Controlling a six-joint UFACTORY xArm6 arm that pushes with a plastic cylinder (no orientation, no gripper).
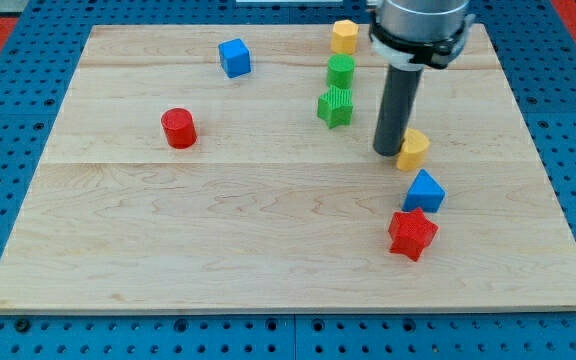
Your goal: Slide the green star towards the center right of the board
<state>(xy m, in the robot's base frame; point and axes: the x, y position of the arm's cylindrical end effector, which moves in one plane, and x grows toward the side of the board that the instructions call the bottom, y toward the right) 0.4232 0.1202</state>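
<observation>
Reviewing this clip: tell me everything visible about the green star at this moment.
The green star is a small, bright green block with ribbed-looking sides and a star-like outline, though its points are hard to make out. It lies flat on the wooden board, right of centre toward the view's top. The green cylinder stands just above it, very close or touching. My tip is to its right and slightly lower, apart from it, beside the yellow block.

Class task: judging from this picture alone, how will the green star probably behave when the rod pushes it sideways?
The green star sits flat and low on the wooden board, so it should slide rather than roll or tip. Its points may make it turn under an off-centre push. My tip is at its right, apart, touching a yellow block.
</observation>
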